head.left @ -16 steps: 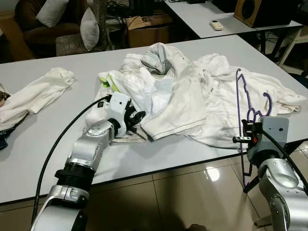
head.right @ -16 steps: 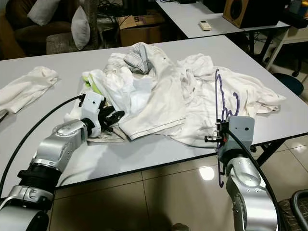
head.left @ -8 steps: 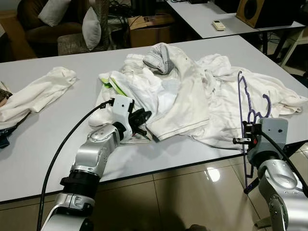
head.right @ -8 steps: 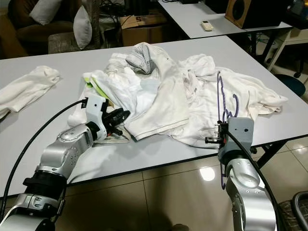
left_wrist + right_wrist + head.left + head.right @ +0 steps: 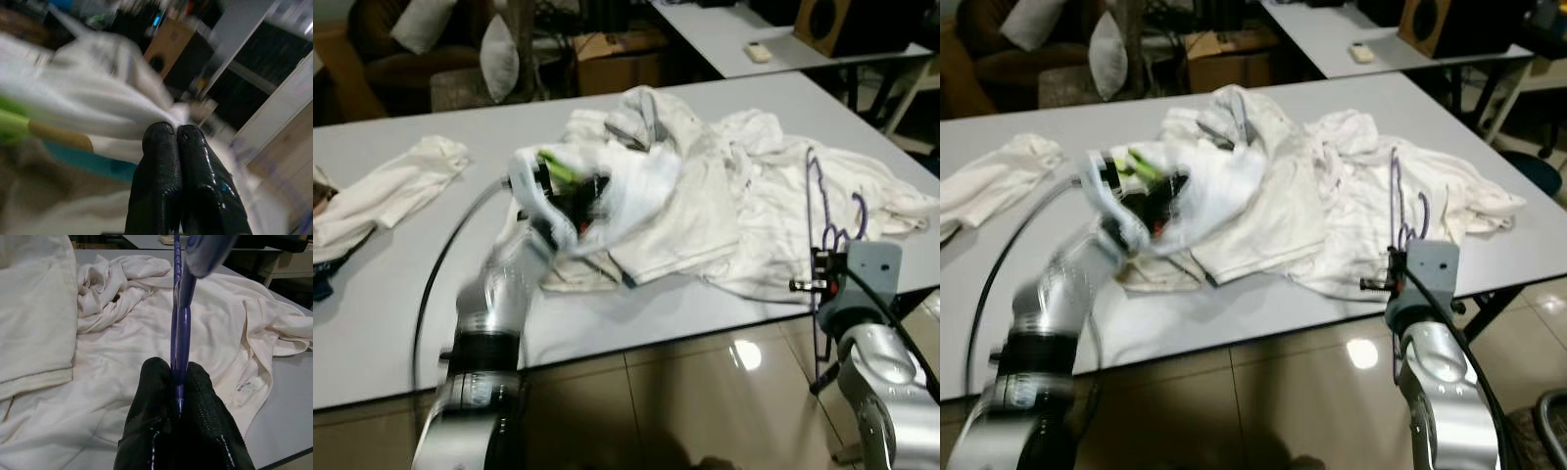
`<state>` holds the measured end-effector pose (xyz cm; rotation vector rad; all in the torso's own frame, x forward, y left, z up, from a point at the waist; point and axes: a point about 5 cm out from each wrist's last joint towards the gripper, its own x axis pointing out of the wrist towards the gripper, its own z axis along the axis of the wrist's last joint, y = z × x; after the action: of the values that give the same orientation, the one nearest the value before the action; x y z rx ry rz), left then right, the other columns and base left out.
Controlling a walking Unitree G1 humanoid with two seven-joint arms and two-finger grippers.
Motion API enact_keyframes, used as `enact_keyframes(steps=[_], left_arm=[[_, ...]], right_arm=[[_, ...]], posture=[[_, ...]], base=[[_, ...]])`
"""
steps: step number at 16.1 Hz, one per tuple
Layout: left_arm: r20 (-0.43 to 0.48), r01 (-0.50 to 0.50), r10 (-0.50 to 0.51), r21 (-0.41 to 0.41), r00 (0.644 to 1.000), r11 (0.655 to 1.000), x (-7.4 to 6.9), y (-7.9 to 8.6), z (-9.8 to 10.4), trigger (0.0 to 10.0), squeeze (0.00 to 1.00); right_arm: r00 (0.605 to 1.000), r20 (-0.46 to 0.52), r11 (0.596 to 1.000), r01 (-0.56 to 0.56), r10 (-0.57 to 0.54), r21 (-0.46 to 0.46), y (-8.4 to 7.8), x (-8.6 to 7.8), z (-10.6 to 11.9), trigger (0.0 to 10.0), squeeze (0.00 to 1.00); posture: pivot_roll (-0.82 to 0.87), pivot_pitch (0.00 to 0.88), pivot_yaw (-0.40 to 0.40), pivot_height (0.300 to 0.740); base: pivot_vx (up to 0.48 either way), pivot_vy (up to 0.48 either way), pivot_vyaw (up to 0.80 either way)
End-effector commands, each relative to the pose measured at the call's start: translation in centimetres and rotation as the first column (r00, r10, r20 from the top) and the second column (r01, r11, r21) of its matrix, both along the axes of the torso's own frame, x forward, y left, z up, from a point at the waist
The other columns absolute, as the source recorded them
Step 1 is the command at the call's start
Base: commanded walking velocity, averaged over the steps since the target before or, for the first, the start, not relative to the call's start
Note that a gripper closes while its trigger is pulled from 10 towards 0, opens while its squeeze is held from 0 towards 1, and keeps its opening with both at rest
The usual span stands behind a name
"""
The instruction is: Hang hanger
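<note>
Two grippers at work: I have both arms over the grey table (image 5: 401,294), one on cloth, one on the hanger.
Left gripper (image 5: 177,134): fingers pressed together on a fold of white garment (image 5: 626,191), raised just above the heap; the head views blur here, so I judge rather than see that cloth is pinched between them.
Right gripper (image 5: 178,382): clenched on the purple hanger (image 5: 826,211), gripping one of its thin bars.
Hanger position: upright at the table's near right edge, hook upward, its lower part hanging below the table edge, in front of the spread white shirt (image 5: 1449,191).
Clothes pile (image 5: 705,176): several white pieces tangled mid-table; a green-trimmed piece (image 5: 558,168) sits by the lifted fold.
Separate cloth (image 5: 386,186): well apart on the left side.
Done so far: hanger in hand, one garment picked at.
Left to do: as I judge it, nothing is on the hanger yet; the garment must be pulled free, its neck opened, and the hanger threaded in.
</note>
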<state>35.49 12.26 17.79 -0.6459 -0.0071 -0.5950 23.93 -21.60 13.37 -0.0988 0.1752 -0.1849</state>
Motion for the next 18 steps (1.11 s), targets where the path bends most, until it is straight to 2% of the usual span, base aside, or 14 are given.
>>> enact_keyframes(steps=[1, 4, 5, 6, 8, 9, 11, 13, 14, 15, 16, 17, 18], left_arm=[[0.015, 0.027, -0.027, -0.063, 1.000, 0.998, 0.8, -0.7, 1.4, 0.0, 0.00], [0.014, 0.091, -0.090, -0.159, 0.996, 0.983, 2.6, -3.7, 3.5, 0.0, 0.00], [0.019, 0.120, -0.119, -0.186, 0.993, 0.975, 3.2, -5.3, 4.4, 0.0, 0.00], [0.041, 0.164, -0.159, -0.202, 0.986, 0.966, 3.7, -7.1, 5.6, 0.0, 0.00], [0.112, 0.236, -0.213, -0.270, 0.971, 0.934, 3.8, -9.0, 8.2, 0.0, 0.00], [0.285, 0.409, -0.313, -0.400, 0.906, 0.820, 2.9, -11.6, 13.4, 0.0, 0.00], [0.389, 0.493, -0.330, -0.465, 0.860, 0.736, 2.2, -12.6, 16.0, 0.0, 0.00], [0.428, 0.525, -0.329, -0.511, 0.842, 0.681, 2.0, -13.3, 16.6, 0.0, 0.00], [0.399, 0.507, -0.331, -0.513, 0.855, 0.692, 2.1, -13.8, 15.7, 0.0, 0.00], [0.328, 0.461, -0.332, -0.507, 0.885, 0.728, 2.3, -14.4, 13.9, 0.0, 0.00], [0.172, 0.353, -0.324, -0.176, 0.930, 0.919, 2.2, -16.0, 9.2, 0.0, 0.00], [0.064, 0.259, -0.267, 0.109, 0.962, 0.960, 2.2, -16.0, 5.5, 0.0, 0.00], [0.033, 0.233, -0.243, 0.177, 0.970, 0.956, 2.2, -15.9, 4.3, 0.0, 0.00]], right_arm=[[0.999, 0.012, 0.999, 0.048, -0.048, -0.010, -0.8, 0.0, 0.1, 10.0, 0.00], [0.987, 0.038, 0.987, 0.157, -0.156, -0.024, -2.7, -0.7, 0.6, 10.0, 0.00], [0.977, 0.050, 0.978, 0.207, -0.206, -0.031, -3.7, -1.3, 0.9, 10.0, 0.00], [0.965, 0.065, 0.965, 0.258, -0.255, -0.042, -4.6, -1.8, 1.2, 10.0, 0.00], [0.946, 0.087, 0.946, 0.319, -0.313, -0.062, -5.8, -2.5, 1.6, 10.0, 0.00], [0.906, 0.124, 0.907, 0.415, -0.405, -0.072, -7.4, -4.1, 2.2, 10.0, 0.00], [0.882, 0.149, 0.884, 0.461, -0.447, -0.073, -8.1, -4.9, 2.6, 10.0, 0.00], [0.874, 0.165, 0.878, 0.474, -0.458, -0.074, -8.1, -5.2, 2.9, 10.0, 0.00], [0.873, 0.169, 0.877, 0.474, -0.458, -0.073, -8.0, -5.3, 2.9, 10.0, 0.00], [0.872, 0.169, 0.877, 0.475, -0.459, -0.070, -7.9, -5.4, 2.9, 10.0, 0.00], [0.874, 0.162, 0.879, 0.472, -0.457, -0.065, -7.7, -5.2, 2.7, 10.0, 0.00], [0.879, 0.160, 0.885, 0.462, -0.448, -0.059, -7.4, -5.0, 2.6, 10.0, 0.00], [0.882, 0.159, 0.887, 0.457, -0.444, -0.057, -7.3, -4.9, 2.6, 10.0, 0.00]], posture=[[-0.25, 0.000, 0.089, 0.740], [-0.27, 0.000, 0.105, 0.740], [-0.28, 0.000, 0.110, 0.740], [-0.29, 0.000, 0.120, 0.740], [-0.31, 0.000, 0.138, 0.740], [-0.33, 0.000, 0.164, 0.740], [-0.35, 0.000, 0.176, 0.740], [-0.36, 0.000, 0.188, 0.740], [-0.36, 0.000, 0.193, 0.740], [-0.36, 0.000, 0.194, 0.740], [-0.36, 0.000, 0.191, 0.740], [-0.36, 0.000, 0.190, 0.740], [-0.36, 0.000, 0.190, 0.740]], base=[[0.000, 0.000, 0.00], [0.000, 0.000, 0.00], [0.000, 0.000, 0.00], [0.000, 0.000, 0.00], [0.000, 0.000, 0.00], [0.000, 0.000, 0.00], [0.000, 0.000, 0.00], [0.000, 0.000, 0.00], [0.000, 0.000, 0.00], [0.000, 0.000, 0.00], [0.000, 0.000, 0.00], [0.000, 0.000, 0.00], [0.000, 0.000, 0.00]])
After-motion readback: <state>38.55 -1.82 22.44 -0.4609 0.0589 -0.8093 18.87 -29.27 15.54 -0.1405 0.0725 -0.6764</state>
